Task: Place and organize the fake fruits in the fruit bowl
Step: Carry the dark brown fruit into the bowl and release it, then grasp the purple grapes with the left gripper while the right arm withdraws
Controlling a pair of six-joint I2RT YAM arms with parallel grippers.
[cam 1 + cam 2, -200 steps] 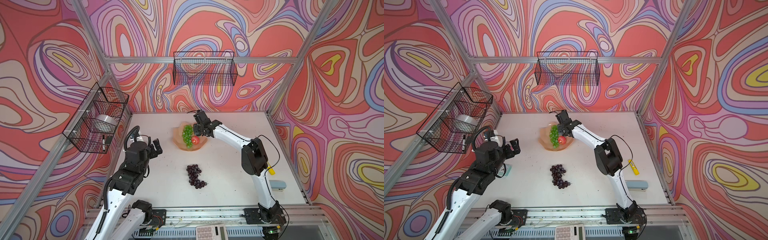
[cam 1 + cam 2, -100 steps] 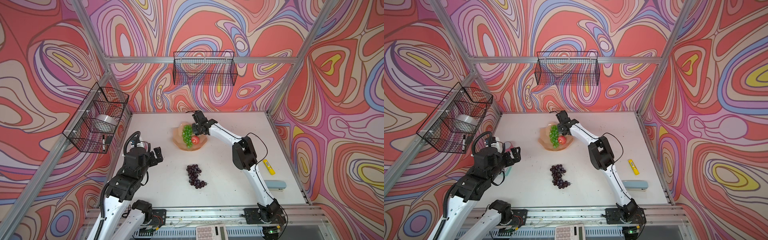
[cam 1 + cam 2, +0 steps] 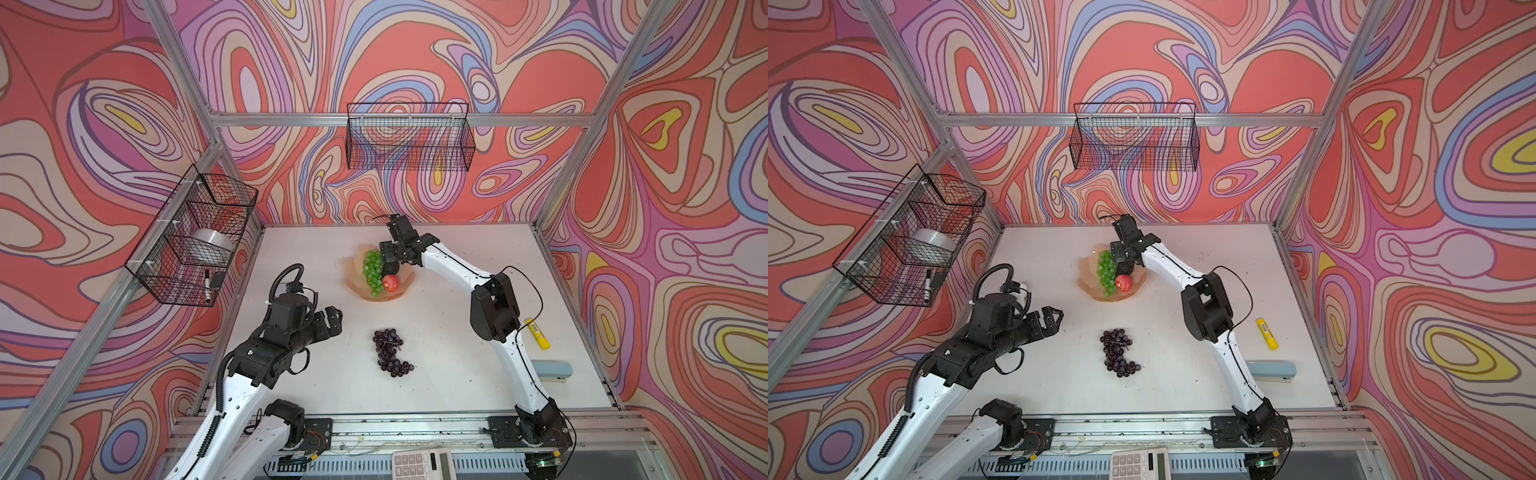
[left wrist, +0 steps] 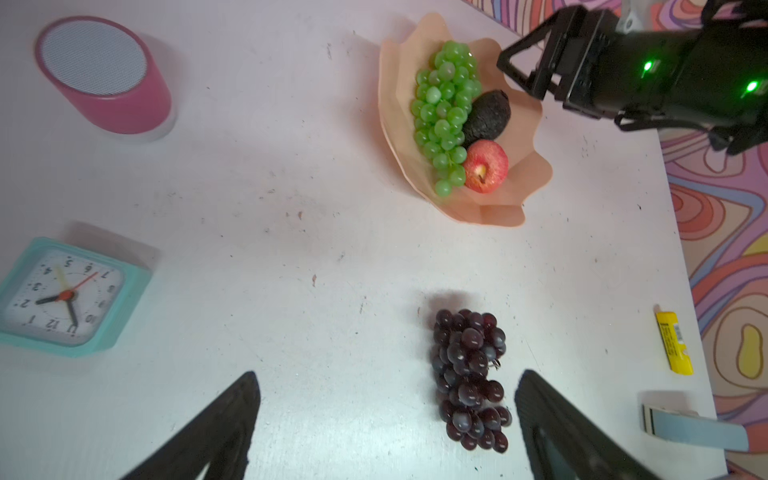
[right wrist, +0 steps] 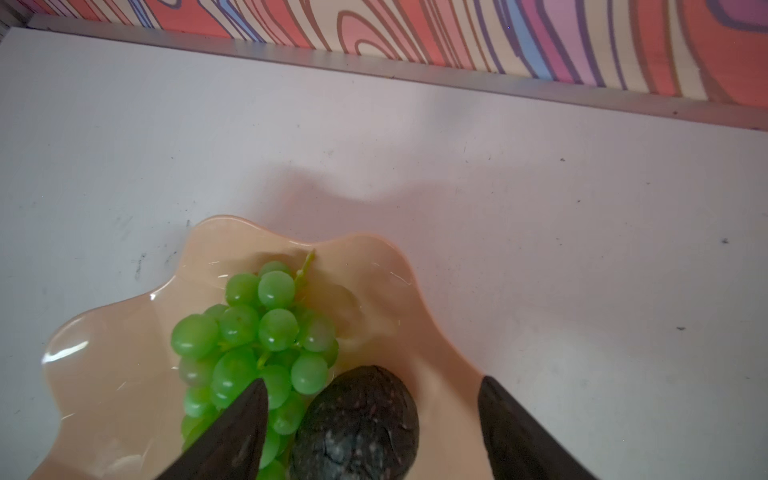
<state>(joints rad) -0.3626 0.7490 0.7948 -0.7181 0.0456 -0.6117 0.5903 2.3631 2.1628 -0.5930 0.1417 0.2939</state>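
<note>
The white tabletop (image 3: 457, 386) sits inside swirl-patterned walls, and your work is at its far middle. Your right pincer (image 5: 372, 381) stands wide over the fruit bowl (image 4: 536, 174), one finger on either side of the avocado (image 5: 357, 428) without pressing it. The avocado rests in the bowl on its own, so I judge this a release. Lift straight up before you swing away. One finger hangs close over the green grape bunch (image 4: 446, 116), and a sideways drag could roll the bunch or tip the shallow bowl. Next to the avocado, the red apple (image 4: 485, 166) lies against those grapes. Three fruits are in. The purple grape bunch (image 3: 390, 351) lies alone on the tabletop, well apart from the bowl. Your left pincer (image 4: 388, 375) is wide and empty, raised near that bunch. Bring it down across the bunch's narrow width, then aim for the bare part of the bowl beside the apple.
</note>
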